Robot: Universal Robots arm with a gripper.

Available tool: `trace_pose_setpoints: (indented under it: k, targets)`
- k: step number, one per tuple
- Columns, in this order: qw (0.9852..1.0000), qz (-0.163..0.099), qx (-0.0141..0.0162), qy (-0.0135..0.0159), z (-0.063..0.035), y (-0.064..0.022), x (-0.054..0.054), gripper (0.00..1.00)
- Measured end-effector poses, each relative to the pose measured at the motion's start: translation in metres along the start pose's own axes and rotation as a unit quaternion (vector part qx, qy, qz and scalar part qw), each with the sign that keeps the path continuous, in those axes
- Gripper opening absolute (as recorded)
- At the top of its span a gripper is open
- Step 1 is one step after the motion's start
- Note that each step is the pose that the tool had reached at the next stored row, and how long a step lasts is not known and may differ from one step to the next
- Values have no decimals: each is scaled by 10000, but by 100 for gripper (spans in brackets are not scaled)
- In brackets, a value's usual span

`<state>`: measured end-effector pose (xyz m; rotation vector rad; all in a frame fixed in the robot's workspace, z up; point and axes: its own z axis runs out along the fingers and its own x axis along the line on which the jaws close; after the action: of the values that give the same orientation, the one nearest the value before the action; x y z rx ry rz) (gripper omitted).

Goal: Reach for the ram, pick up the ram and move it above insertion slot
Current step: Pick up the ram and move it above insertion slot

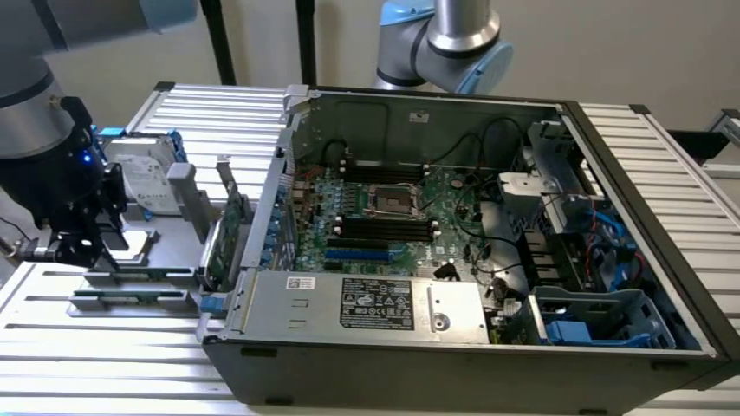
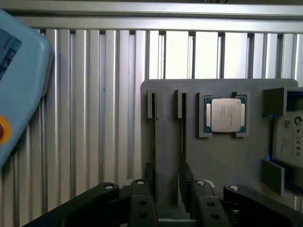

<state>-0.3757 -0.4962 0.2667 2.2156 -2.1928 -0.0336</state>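
Ram sticks [image 2: 182,142] — two, thin and flat — stand on edge in parallel slots of one matte grey holder [image 2: 165,94], their long axes running straight ahead of the claw [image 2: 174,205]. Its black fingers are spread wide at the sticks' near ends, gripping nothing. One square, metal-capped processor [image 2: 226,115] sits in the holder further ahead and to one side — all on the ribbed aluminium worktop [image 2: 94,118].

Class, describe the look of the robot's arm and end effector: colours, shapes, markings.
The silver-grey tubular arm has light-blue joint caps and a small blue light near the wrist. The black end effector has jointed link fingers with silver pins.
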Motion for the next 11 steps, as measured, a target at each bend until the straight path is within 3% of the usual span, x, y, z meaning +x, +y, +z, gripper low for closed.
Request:
trace_pose_setpoints:
  k: [11]
  targets:
    - [10000,-14,0,0,200,-7,4,36]
